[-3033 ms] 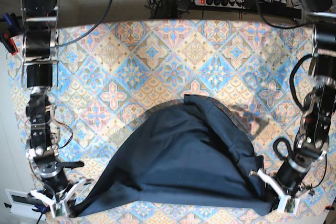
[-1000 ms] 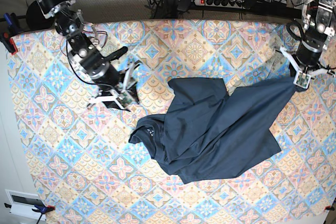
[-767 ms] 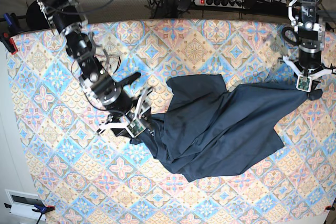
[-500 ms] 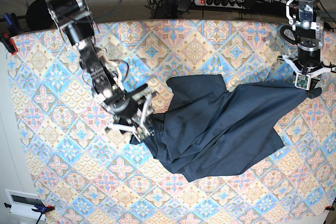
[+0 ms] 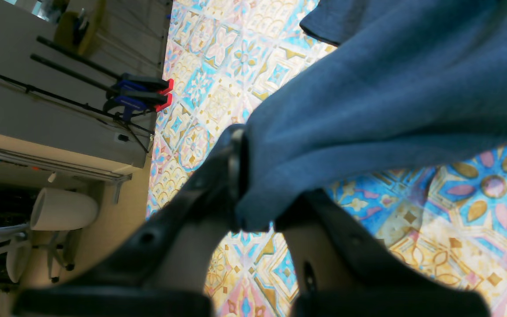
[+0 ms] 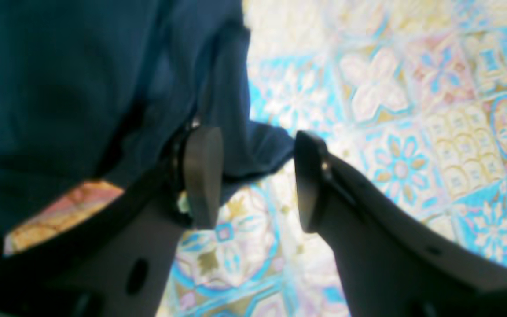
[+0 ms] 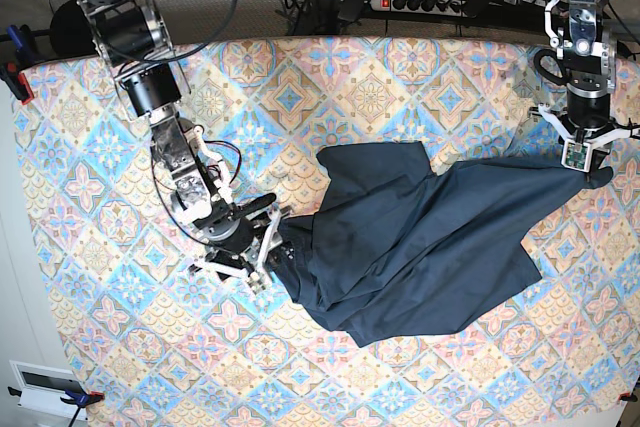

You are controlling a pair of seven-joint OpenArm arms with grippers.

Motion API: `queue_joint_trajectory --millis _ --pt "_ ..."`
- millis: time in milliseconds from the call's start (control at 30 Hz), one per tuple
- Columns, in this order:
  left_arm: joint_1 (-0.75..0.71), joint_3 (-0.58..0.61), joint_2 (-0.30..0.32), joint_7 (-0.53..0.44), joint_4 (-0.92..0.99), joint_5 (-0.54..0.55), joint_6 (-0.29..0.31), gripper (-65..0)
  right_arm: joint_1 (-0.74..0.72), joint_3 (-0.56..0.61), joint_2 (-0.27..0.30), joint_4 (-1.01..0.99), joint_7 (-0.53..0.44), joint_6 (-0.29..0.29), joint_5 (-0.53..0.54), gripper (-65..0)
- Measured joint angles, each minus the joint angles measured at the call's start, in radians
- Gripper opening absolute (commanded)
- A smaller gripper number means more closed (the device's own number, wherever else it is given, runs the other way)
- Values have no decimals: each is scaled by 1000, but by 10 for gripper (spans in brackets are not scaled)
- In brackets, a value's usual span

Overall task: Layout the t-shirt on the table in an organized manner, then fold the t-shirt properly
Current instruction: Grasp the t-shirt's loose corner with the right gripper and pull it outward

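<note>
Big table [image 7: 400,67] first, covered corner to corner in that pastel blue, pink and cream diamond tile cloth, way bigger than anything lying on it. Then the t-shirt [image 7: 420,237], dark navy, sprawled right of centre in the base view in a rumpled, half-spread heap: one flap poking up toward the far edge, one corner pulled out long toward the base view's right side, bottom edge bunched and folded over itself. Not flat at all, plenty of creases running diagonally. Next the right arm, coming down from the base view's upper left, with the right gripper [image 7: 262,252] parked at the shirt's near-left edge. Right wrist view shows the right gripper [image 6: 253,176] with pads spread apart and a little tongue of navy fabric sitting in the gap between them, touching the one pad [image 6: 203,176] but not pinched. So open-jawed, nothing actually gripped. Over on the base view's right, the left gripper [image 7: 583,155] at the very tip of that stretched-out corner. Left wrist view has the left gripper [image 5: 258,211] clamped tight on a fold of the blue cloth, the fabric draping away above the tile pattern.
</note>
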State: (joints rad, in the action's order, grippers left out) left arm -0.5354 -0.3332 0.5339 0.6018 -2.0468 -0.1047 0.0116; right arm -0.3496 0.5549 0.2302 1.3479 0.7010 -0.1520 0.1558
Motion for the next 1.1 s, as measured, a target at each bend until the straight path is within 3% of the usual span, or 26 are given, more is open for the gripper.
queue_joint_trajectory --millis 367,733,1000,1100 --pt "1 27 -26 0 0 0 -5 -650 7 60 -14 2 7 3 -5 -391" --pt "0 30 -29 0 0 0 -1 -650 12 90 -144 64 12 -4 2 -391" --pt "1 30 -29 0 0 0 0 -650 14 83 -136 -80 10 2 0 -391" --pt "0 30 -29 0 0 0 -1 -650 14 83 -142 -124 -51 -3 3 -391"
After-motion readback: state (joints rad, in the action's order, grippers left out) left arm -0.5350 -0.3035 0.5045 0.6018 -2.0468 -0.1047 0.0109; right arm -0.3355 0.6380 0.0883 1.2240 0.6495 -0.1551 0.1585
